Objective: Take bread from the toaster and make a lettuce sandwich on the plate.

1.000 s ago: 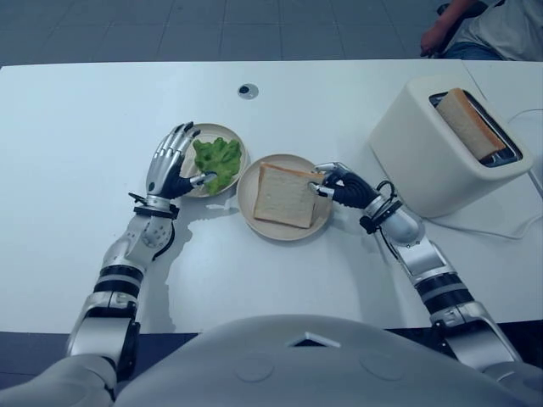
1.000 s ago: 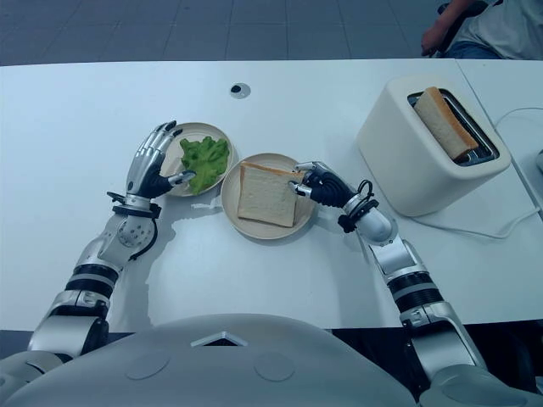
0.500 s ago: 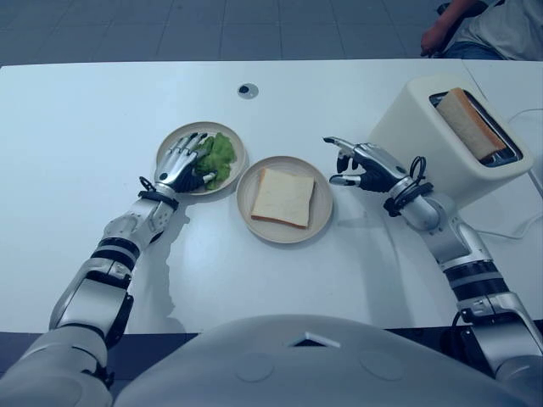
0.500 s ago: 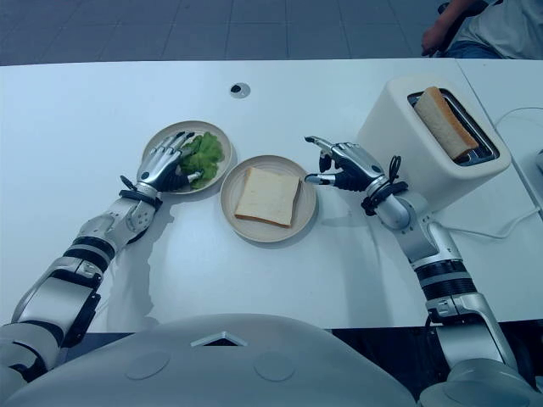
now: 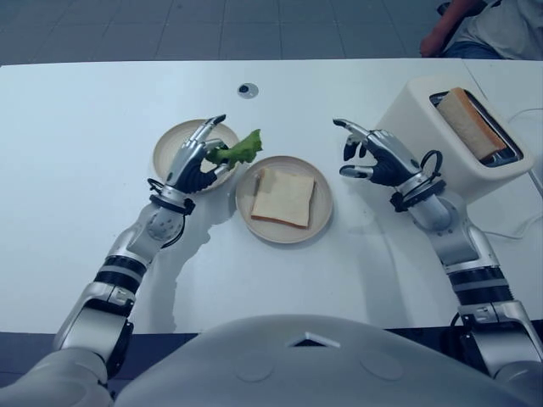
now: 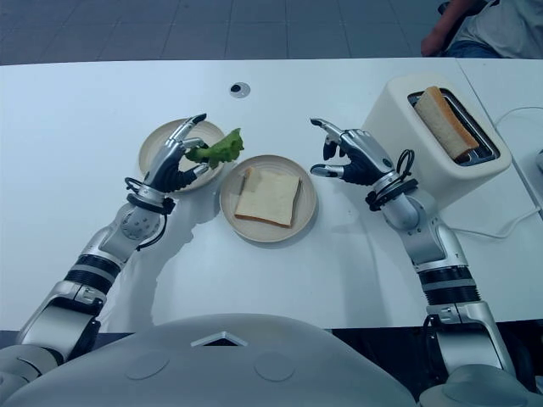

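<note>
Grey floor tiles run behind a smooth white table, which has 1 small dark round fitting set into it near the far edge. On the robot's right stands a boxy white toaster with rounded corners, and 1 thick slice of bread with a tan crust sticks up out of its top slot, tilted slightly. Near the middle of the table lies a round, shallow, beige plate, and on it 1 square slice of pale, soft-looking bread lies flat, not quite filling the plate. Just to its left sits a smaller round dish of the same matte beige. The left hand, metallic with dark palm and joints, is raised over the right part of this dish and is pinched on a crumpled green lettuce leaf. The leaf juts out rightward from the fingertips, over the dish's right edge and close to the upper-left rim of the plate, apart from the bread there. The right hand hangs between the plate and the toaster, just in front of the toaster's left side, with its fingers spread apart and holding nothing, palm turned toward the plate.
</note>
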Tool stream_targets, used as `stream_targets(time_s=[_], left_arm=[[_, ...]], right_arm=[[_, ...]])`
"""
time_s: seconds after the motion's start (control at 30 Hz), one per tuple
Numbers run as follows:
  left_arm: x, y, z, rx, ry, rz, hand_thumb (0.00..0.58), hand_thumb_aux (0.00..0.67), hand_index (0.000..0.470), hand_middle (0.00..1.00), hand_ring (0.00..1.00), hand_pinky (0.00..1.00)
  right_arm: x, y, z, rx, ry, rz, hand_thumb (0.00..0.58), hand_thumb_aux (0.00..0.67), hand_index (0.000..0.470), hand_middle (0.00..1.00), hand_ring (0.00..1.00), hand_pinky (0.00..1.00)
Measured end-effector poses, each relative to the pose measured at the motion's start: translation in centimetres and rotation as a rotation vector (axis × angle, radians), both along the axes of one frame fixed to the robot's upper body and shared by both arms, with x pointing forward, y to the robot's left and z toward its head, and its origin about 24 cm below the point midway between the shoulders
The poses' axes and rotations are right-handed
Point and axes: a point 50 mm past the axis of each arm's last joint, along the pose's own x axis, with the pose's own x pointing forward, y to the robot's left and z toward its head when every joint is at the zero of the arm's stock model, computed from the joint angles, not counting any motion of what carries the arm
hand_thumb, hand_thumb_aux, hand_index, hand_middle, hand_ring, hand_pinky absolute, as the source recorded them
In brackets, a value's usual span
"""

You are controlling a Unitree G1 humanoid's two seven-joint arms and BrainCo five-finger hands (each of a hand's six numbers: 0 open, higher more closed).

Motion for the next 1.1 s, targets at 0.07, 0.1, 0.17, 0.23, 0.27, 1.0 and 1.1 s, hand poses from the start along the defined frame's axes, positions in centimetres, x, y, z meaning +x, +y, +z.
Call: stream_targets(time_s=[0.07, 0.1, 0.17, 0.23, 0.27, 1.0, 1.1], left_arm=[[-0.5, -1.8, -0.3, 0.004, 0.043, -0.102, 0.561, 0.549, 0.385, 0.00, 0.00, 0.00], [-1.0, -3.0, -0.9, 0.019, 0.085, -0.166, 0.557, 0.536, 0.376, 0.00, 0.00, 0.00], [-1.2, -3.7, -1.8, 0.063, 0.120, -0.199, 0.546, 0.507, 0.356, 0.00, 0.00, 0.00], [-1.3, -4.3, -3.2, 0.156, 0.178, -0.222, 0.527, 0.468, 0.328, 0.00, 0.00, 0.00], [-1.3, -4.4, -3.5, 0.178, 0.187, -0.226, 0.508, 0.434, 0.304, 0.00, 0.00, 0.00], [0.0, -4.7, -2.9, 0.205, 0.088, -0.159, 0.000, 0.000, 0.000, 0.00, 0.00, 0.00], [0.3, -6.1, -2.5, 0.161, 0.054, -0.164, 0.124, 0.076, 0.053, 0.00, 0.00, 0.00]], right_arm=[[-0.1, -0.3, 0.1, 0.013, -0.004, -0.013, 0.000, 0.000, 0.000, 0.53, 0.53, 0.53], [-0.2, -1.0, 0.4, 0.023, -0.015, -0.041, 0.000, 0.000, 0.000, 0.52, 0.52, 0.52], [-0.4, -1.7, 0.8, 0.038, -0.035, -0.070, 0.000, 0.000, 0.000, 0.50, 0.50, 0.50], [-0.5, -2.6, 1.9, 0.064, -0.086, -0.110, 0.000, 0.000, 0.000, 0.38, 0.38, 0.38], [-0.7, -3.0, 2.3, 0.073, -0.105, -0.125, 0.000, 0.000, 0.000, 0.30, 0.30, 0.30], [-4.8, -10.1, 8.2, -0.074, -0.393, -0.511, 0.000, 0.000, 0.000, 0.00, 0.00, 0.00], [-4.7, -9.9, 8.1, -0.070, -0.392, -0.505, 0.000, 0.000, 0.000, 0.00, 0.00, 0.00]])
